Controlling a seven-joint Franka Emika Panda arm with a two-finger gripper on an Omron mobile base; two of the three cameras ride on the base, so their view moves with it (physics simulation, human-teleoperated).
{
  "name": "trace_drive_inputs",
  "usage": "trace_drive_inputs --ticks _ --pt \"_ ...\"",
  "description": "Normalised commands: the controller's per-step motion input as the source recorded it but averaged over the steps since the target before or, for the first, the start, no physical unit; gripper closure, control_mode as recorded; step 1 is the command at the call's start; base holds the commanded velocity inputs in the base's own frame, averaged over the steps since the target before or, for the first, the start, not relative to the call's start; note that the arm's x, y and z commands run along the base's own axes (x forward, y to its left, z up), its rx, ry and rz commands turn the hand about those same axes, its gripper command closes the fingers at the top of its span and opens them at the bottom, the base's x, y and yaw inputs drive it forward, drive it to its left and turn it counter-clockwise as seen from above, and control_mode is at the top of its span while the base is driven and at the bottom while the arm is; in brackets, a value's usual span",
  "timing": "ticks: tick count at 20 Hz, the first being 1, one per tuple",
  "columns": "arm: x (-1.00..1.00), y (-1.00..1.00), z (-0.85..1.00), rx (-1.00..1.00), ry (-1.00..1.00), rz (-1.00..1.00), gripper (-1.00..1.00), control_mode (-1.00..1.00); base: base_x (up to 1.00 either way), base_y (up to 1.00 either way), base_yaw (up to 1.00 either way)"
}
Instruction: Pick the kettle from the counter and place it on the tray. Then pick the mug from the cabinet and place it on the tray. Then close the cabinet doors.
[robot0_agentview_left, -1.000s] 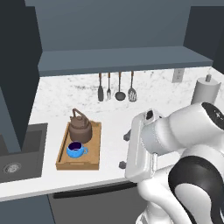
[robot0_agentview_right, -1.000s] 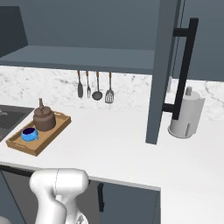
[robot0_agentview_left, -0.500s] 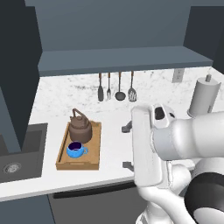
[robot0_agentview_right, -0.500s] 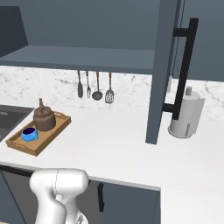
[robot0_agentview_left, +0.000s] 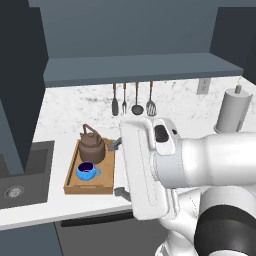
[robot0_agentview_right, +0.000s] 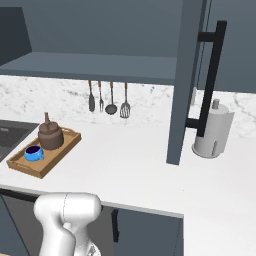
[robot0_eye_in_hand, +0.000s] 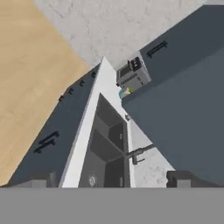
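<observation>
Where the two dark fingertips (robot0_eye_in_hand: 37, 180) rise at the bottom edge of the hand view, they stand wide apart with nothing between them: the gripper (robot0_eye_in_hand: 109, 181) is open and empty, looking along a dark sink (robot0_eye_in_hand: 107, 148) with its faucet (robot0_eye_in_hand: 140, 153) toward a far toaster-like appliance (robot0_eye_in_hand: 132, 75). Seen from the left base view, the arm's bulky white wrist (robot0_agentview_left: 150, 170) fills the near middle and sits just right of the tray. On the white speckled counter (robot0_agentview_right: 135, 160) lies the light-brown wooden tray (robot0_agentview_left: 71, 182), just right of the sink. Both task items rest in it: the squat dark-brown kettle (robot0_agentview_left: 92, 146) with thin arched handle at the far end, the small bright-blue mug (robot0_agentview_left: 86, 171) with dark inside just in front of it. Four utensils (robot0_agentview_left: 132, 100) hang on the backsplash beneath the cabinet (robot0_agentview_left: 140, 65), whose wide shelf shows bare. Its right door (robot0_agentview_right: 187, 80) stands open, edge-on, with a long black bar handle (robot0_agentview_right: 209, 80); it partly screens the grey paper-towel cylinder (robot0_agentview_right: 212, 131). At far left, the other door (robot0_agentview_left: 20, 85) is cut off by the frame.
</observation>
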Motion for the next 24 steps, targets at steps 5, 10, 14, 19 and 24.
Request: trace_drive_inputs --ticks 5,10,14,19,24 --pt "-0.34 0.38 0.32 0.0 -0.24 0.22 -1.0 -1.0 0.0 0.0 0.0" --pt "-0.32 0.58 0.11 -0.01 -0.26 0.13 -1.0 -1.0 0.0 0.0 0.0" --pt "-0.21 0.57 0.17 0.0 -0.2 0.1 -1.0 -1.0 0.0 0.0 0.0" --pt "-0.08 0.56 0.34 -0.02 -0.23 0.03 -1.0 -1.0 0.0 0.0 0.0" --pt "0.0 0.65 0.25 -0.07 -0.19 0.0 -1.0 -1.0 0.0 0.0 0.0"
